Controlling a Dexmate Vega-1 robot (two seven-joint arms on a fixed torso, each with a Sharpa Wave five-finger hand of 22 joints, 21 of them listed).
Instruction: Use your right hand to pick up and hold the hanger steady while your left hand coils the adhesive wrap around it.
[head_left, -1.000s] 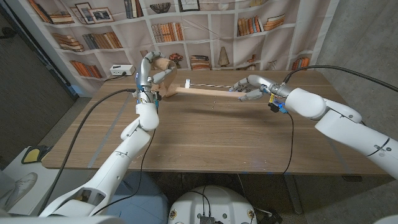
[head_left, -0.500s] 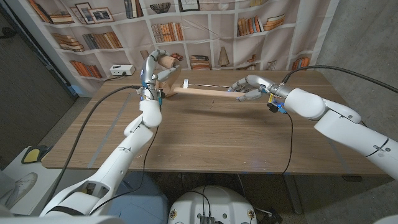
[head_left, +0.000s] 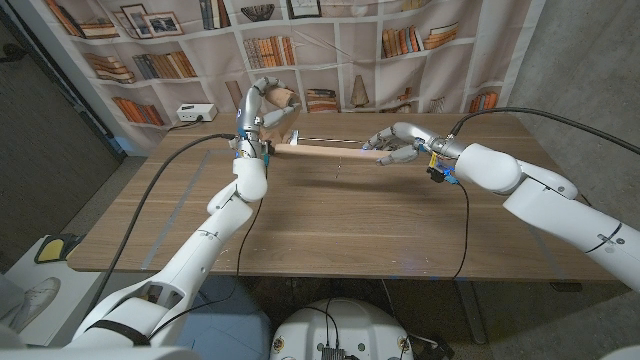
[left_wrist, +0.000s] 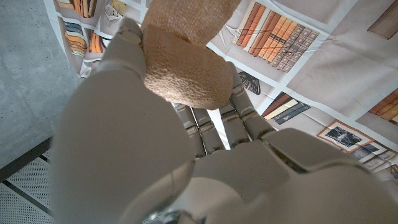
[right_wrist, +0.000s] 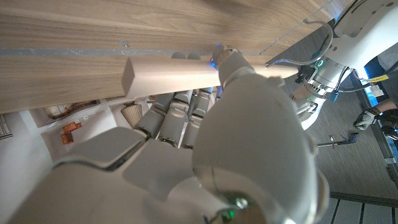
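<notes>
wooden table (head_left: 330, 220), right hand (head_left: 396, 143) gripping hanger (head_left: 325, 150) end, left hand (head_left: 255, 110) holding adhesive wrap (left_wrist: 183, 71) at other end

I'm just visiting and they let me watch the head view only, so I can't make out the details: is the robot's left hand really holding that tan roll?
Observer: Yes. In the left wrist view the left hand grips the adhesive wrap between thumb and fingers, and a strip of it runs up off the roll.
Operator: And the right hand, does it truly grip the wooden bar?
Observer: It does. In the right wrist view the right hand has its fingers curled behind the hanger and its thumb in front of it.
Operator: Is the bar resting on the table?
Observer: That view shows the bar's squared end clear of the table, though the gap is hard to judge.
</notes>
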